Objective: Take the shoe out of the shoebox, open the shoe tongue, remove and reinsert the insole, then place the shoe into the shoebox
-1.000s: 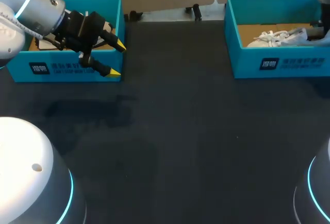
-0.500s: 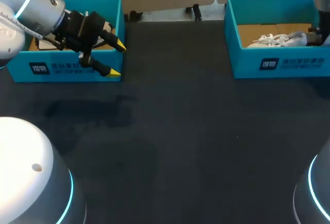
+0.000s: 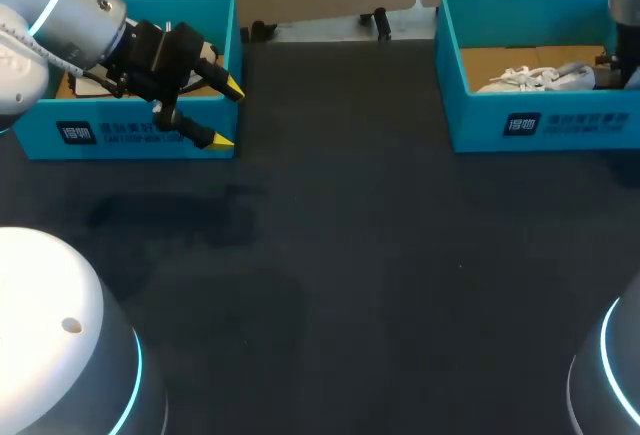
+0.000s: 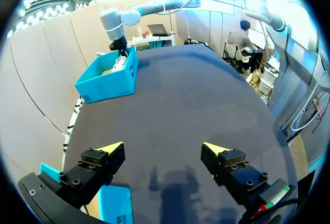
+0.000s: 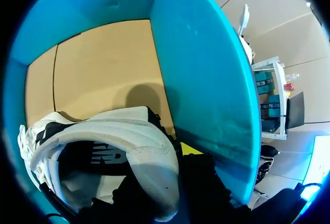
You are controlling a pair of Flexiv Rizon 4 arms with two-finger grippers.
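A white sneaker [image 3: 530, 78] with white laces lies low inside the blue shoebox [image 3: 540, 120] at the table's far right. My right gripper [image 3: 610, 75] reaches down into that box at the shoe's heel. In the right wrist view the gripper [image 5: 172, 157] is shut on the heel collar of the sneaker [image 5: 103, 131], one yellow fingertip [image 5: 191, 148] showing outside it beside the blue shoebox wall [image 5: 206, 69]; the other finger is hidden. My left gripper [image 3: 228, 115] hangs open and empty at the front right corner of the other box, far from the shoe. Its fingers stand wide apart over the bare table in the left wrist view [image 4: 162, 148].
A second blue box [image 3: 130, 135] with a brown cardboard floor stands at the far left, partly covered by my left arm. The black table [image 3: 340, 255] spreads between the two boxes. Its far edge runs just behind them.
The right gripper has lowered the sneaker deeper into the right shoebox and is still moving. The left arm has not moved.
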